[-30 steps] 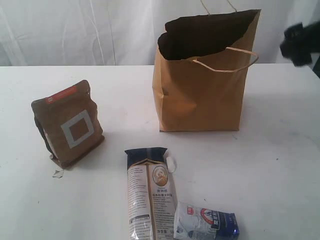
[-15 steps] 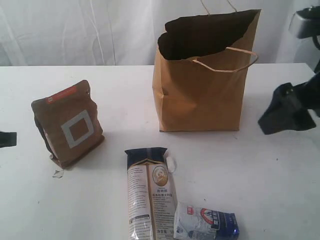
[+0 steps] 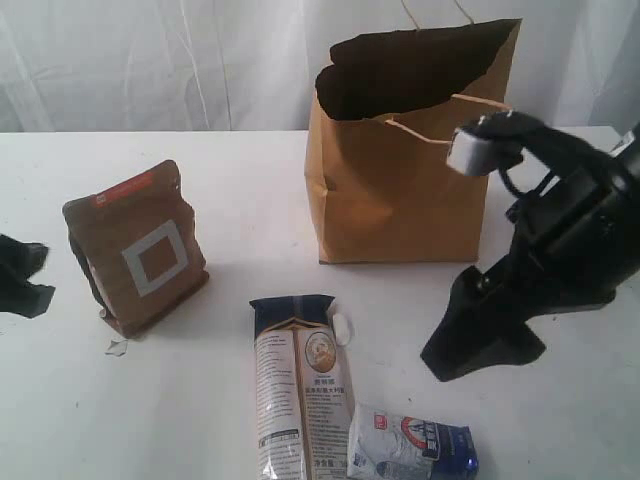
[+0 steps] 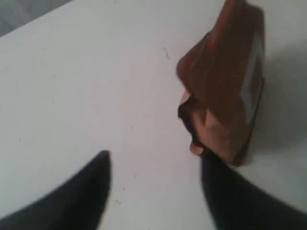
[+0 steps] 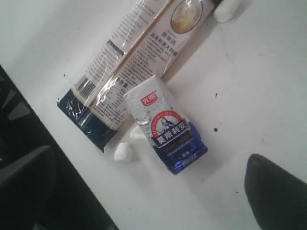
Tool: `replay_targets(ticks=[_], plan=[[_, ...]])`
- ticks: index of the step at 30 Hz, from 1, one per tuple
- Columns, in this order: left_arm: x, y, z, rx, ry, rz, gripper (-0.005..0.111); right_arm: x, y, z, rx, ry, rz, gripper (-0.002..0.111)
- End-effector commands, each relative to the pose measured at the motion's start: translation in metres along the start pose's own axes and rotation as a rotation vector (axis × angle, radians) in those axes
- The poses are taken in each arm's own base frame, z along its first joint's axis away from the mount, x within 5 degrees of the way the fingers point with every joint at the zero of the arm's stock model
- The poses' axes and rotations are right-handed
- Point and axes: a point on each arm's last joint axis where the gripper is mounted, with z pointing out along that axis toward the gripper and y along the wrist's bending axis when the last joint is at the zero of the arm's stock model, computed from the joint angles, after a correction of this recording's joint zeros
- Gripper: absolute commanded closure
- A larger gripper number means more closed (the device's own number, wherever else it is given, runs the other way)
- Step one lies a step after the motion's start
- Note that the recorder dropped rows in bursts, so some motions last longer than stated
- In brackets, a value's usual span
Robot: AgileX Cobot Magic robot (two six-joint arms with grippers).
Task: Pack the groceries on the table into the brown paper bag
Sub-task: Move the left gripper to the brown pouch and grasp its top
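This looks like a staged robot test space, more lab than home. A bare white tabletop (image 3: 240, 180) is backed by draped white cloth (image 3: 150, 60) that fills the whole background, and a black robot arm (image 3: 570, 240) reaches over it.

The brown paper bag (image 3: 400, 205) stands open on top — bare table (image 3: 230, 200) lies between it and the brown pouch (image 3: 140, 250).

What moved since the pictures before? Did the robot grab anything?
The right gripper swung down from the far right corner to above the table in front of the bag, near the carton. The left gripper slid in from the left edge beside the pouch and opened. Neither holds anything. Pouch, noodle packet, carton and bag stayed put.
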Motion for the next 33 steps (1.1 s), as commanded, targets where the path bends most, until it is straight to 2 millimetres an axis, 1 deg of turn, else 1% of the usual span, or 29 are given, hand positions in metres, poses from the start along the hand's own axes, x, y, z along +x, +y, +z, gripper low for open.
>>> replay_targets(ticks=[1, 6, 8, 11, 12, 14, 16, 17, 19, 20, 21, 22, 23, 24, 25, 28, 29, 30, 33], plan=[[-0.002, -0.002, -0.001, 0.028, -0.047, 0.008, 0.002, -0.005, -0.004, 0.018, -0.025, 0.046, -0.008, 0.003], [-0.007, -0.006, -0.002, 0.068, -0.1, -0.016, 0.002, -0.009, -0.012, 0.023, 0.02, 0.035, -0.013, 0.003], [-0.007, -0.008, 0.003, 0.08, -0.099, 0.024, 0.002, -0.01, -0.013, 0.023, 0.035, 0.026, -0.016, 0.003], [-0.001, -0.014, 0.021, 0.103, -0.038, 0.125, 0.002, -0.01, -0.014, 0.023, 0.04, 0.021, -0.032, 0.003], [0.002, -0.018, 0.033, 0.125, -0.008, 0.165, 0.002, -0.01, -0.014, 0.023, 0.04, 0.022, -0.053, 0.003], [0.005, -0.025, 0.052, 0.193, -0.015, 0.198, 0.002, -0.01, -0.014, 0.023, 0.04, 0.022, -0.08, 0.003], [0.005, -0.028, 0.073, 0.249, -0.024, 0.197, 0.002, -0.01, -0.014, 0.023, 0.04, 0.022, -0.08, 0.003], [0.006, -0.026, 0.081, 0.244, -0.002, 0.161, 0.002, -0.01, -0.014, 0.023, 0.04, 0.022, -0.08, 0.003], [0.011, -0.016, 0.099, 0.189, 0.094, 0.031, 0.002, -0.009, -0.013, 0.023, 0.032, 0.031, -0.078, 0.003], [0.014, -0.011, 0.104, 0.164, 0.134, 0.001, 0.002, -0.009, -0.013, 0.023, 0.026, 0.039, -0.076, 0.003], [0.015, -0.003, 0.114, 0.151, 0.137, -0.017, 0.002, -0.007, -0.011, 0.023, 0.012, 0.057, -0.076, 0.003], [0.013, -0.002, 0.118, 0.166, 0.1, -0.023, 0.002, -0.006, -0.011, 0.023, 0.007, 0.063, -0.076, 0.003], [0.01, -0.006, 0.125, 0.219, 0.011, 0.001, 0.002, -0.006, -0.011, 0.023, 0.005, 0.066, -0.076, 0.003], [0.009, -0.01, 0.128, 0.254, -0.035, 0.04, 0.002, -0.006, -0.011, 0.023, 0.005, 0.066, -0.076, 0.003], [0.009, -0.016, 0.132, 0.31, -0.083, 0.126, 0.002, -0.006, -0.011, 0.023, 0.005, 0.066, -0.076, 0.003], [0.019, -0.019, 0.139, 0.328, -0.033, 0.182, 0.003, -0.006, -0.011, 0.023, 0.007, 0.067, -0.077, 0.003], [0.022, -0.018, 0.14, 0.316, 0.001, 0.19, 0.011, -0.006, -0.011, 0.023, 0.008, 0.068, -0.077, 0.003], [0.023, -0.017, 0.14, 0.309, 0.014, 0.202, 0.022, -0.006, -0.011, 0.023, 0.009, 0.066, -0.077, 0.003], [0.023, -0.017, 0.14, 0.309, 0.011, 0.236, 0.074, -0.008, -0.012, 0.023, 0.023, 0.048, -0.077, 0.003]])
